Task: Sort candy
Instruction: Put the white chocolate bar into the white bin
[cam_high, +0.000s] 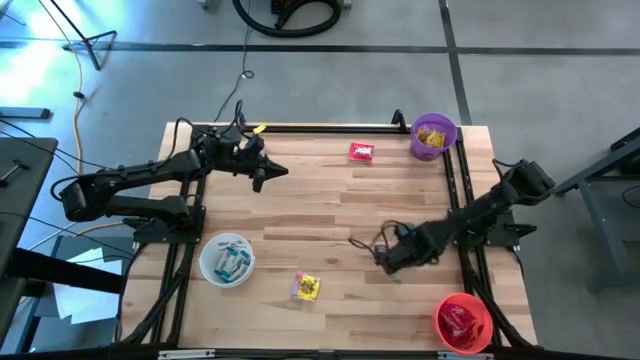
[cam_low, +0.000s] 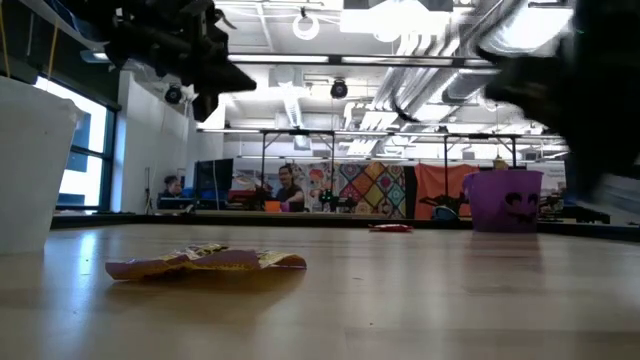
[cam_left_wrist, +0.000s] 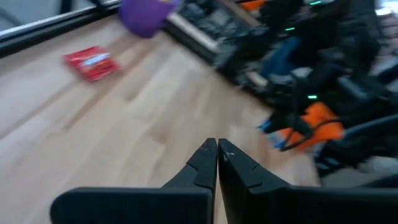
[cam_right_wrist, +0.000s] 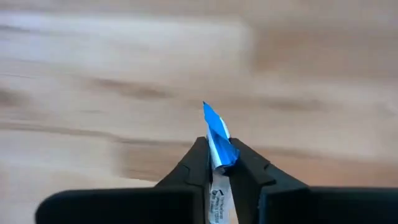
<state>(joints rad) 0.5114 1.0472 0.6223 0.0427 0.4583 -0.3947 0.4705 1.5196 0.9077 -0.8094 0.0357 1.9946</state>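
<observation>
A light blue and white candy (cam_right_wrist: 214, 134) sits between the fingers of my right gripper (cam_right_wrist: 216, 148), which is shut on it over the table's right middle (cam_high: 385, 262). A red candy (cam_high: 361, 152) lies flat near the far edge, and a yellow candy (cam_high: 306, 288) lies flat near the front. My left gripper (cam_high: 283, 172) hovers shut and empty above the far left of the table; its closed tips (cam_left_wrist: 217, 146) point toward the red candy (cam_left_wrist: 91, 63). My right gripper pinches the blue and white candy between its two fingers, coming from above and pointing down. The wrapper stands edge-on in the gap, and its blue end (cam_right_wrist: 210, 117) sticks out past the fingertips. Whether that end touches the wood, I cannot tell.
A purple bowl (cam_high: 433, 136) with yellow candy stands at the far right corner. A red bowl (cam_high: 463, 322) with red candy is at the near right, and a white bowl (cam_high: 226, 260) with blue candy at the near left. Wood with the loose red and yellow candies on it lies between them.
</observation>
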